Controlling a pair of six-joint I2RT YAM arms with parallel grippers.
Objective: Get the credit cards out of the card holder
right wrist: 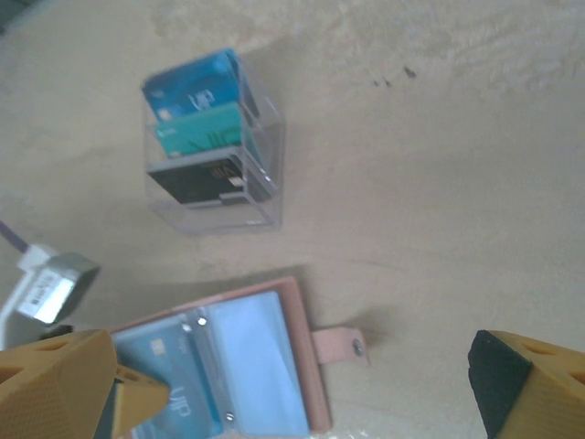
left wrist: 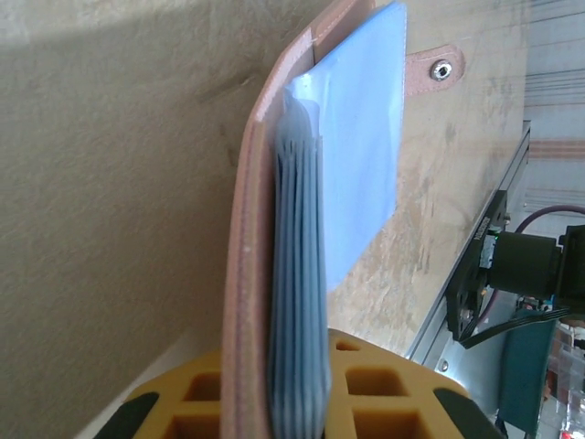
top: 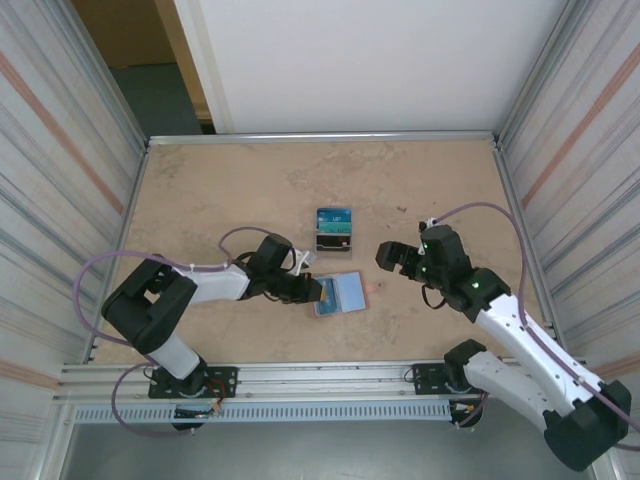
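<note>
The beige stone-patterned table (top: 200,200) carries everything. Just below the middle of the top view lies the salmon-pink leather bifold card holder (top: 340,293), spread open with its pale blue-grey plastic sleeves (right wrist: 260,361) facing up. The left gripper (top: 306,288) has its jaws clamped on the holder's left-hand edge. In the left wrist view, the leather cover and stacked sleeves are pinched between the yellow fingers (left wrist: 375,393) at the bottom of the frame. The right gripper (top: 393,256) hovers just right of the holder, jaws wide apart and holding nothing. Above the holder is a small clear-plastic stand (right wrist: 215,206) holding blue and teal credit cards (right wrist: 196,101) and a black one. Another thin blue credit card (right wrist: 169,402) with pale markings sits in a sleeve at the lower left of the right wrist view. The short pink strap tab (right wrist: 340,345) sticks out to the right. The card is likely light, stiff and slick, and the sleeves soft and floppy. A pinch on whatever card edge shows at the sleeve mouth, with the holder pinned, seems best.
</note>
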